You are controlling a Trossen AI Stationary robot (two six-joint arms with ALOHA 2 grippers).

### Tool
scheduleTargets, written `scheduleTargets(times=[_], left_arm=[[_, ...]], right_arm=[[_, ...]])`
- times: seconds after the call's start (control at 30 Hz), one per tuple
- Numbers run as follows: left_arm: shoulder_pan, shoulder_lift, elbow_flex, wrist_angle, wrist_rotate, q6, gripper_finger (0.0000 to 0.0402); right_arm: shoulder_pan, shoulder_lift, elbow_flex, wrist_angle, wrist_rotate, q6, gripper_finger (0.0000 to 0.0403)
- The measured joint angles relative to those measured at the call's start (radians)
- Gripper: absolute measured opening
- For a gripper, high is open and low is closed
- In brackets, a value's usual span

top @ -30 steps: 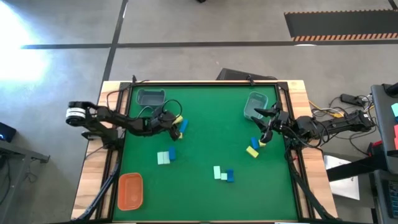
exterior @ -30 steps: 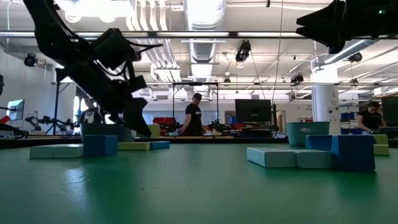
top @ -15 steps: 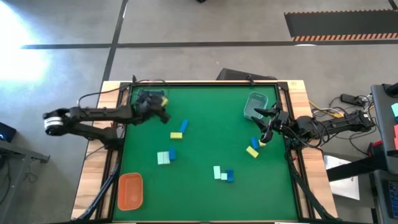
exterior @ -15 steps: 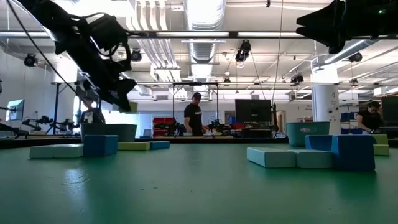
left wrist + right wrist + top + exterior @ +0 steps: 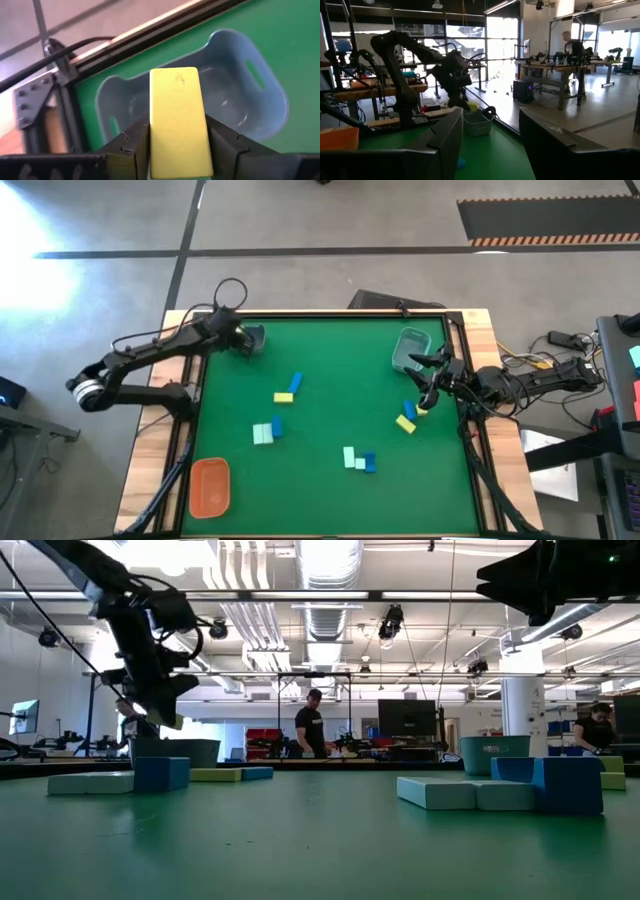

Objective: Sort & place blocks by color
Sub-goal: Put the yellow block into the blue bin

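My left gripper (image 5: 240,338) hangs over the grey-blue tray (image 5: 252,338) at the table's far left corner and is shut on a yellow brick block (image 5: 177,120). The low view shows that gripper (image 5: 150,705) well above the table. My right gripper (image 5: 428,385) waits open near the right edge. It is just on the far side of a blue block (image 5: 410,411) and a yellow block (image 5: 405,423) that lie on the green mat. Other blocks lie flat on the mat: a yellow (image 5: 284,396) and blue (image 5: 296,383) pair, and a mint (image 5: 262,434) and blue (image 5: 276,425) pair. My left gripper pinches the yellow brick by its two long sides (image 5: 160,145), between the two fingers (image 5: 135,145). The brick lies along the fingers and sticks out past their tips. It is lifted clear, above the hollow of the grey-blue tray (image 5: 260,100).
A second grey-green tray (image 5: 410,348) stands at the far right, and an orange tray (image 5: 210,486) at the near left corner. A mint block (image 5: 350,455) and a blue block (image 5: 369,464) lie near the middle front. Cables run along the far left frame (image 5: 60,55). People stand in the room behind.
My left gripper has risen from the yellow and blue blocks left of the table's middle. It has swung toward the far left corner with a yellow brick lifted clear, and now hangs over the grey-blue tray. One yellow and one blue block stayed behind.
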Motion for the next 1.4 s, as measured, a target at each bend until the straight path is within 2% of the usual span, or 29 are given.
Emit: scheduleTargets(times=[0.2, 0.4, 0.83, 1.2, 1.4], left_arm=[[0.046, 0.129, 0.189, -0.322, 0.044, 0.006, 0.0125], [0.083, 0.265, 0.299, -0.464, 0.075, 0.058, 0.0125], [0.114, 0.450, 0.381, -0.491, 0.097, 0.125, 0.0125], [0.114, 0.469, 0.404, -0.476, 0.097, 0.161, 0.0126], [0.114, 0.466, 0.405, -0.461, 0.097, 0.160, 0.0159]], right_arm=[[0.000, 0.000, 0.000, 0.003, 0.000, 0.000, 0.0180], [0.000, 0.000, 0.000, 0.003, 0.000, 0.003, 0.0180], [0.000, 0.000, 0.000, 0.002, 0.000, 0.008, 0.0180], [0.000, 0.000, 0.000, 0.002, 0.000, 0.029, 0.0180], [0.000, 0.000, 0.000, 0.002, 0.000, 0.029, 0.0180]])
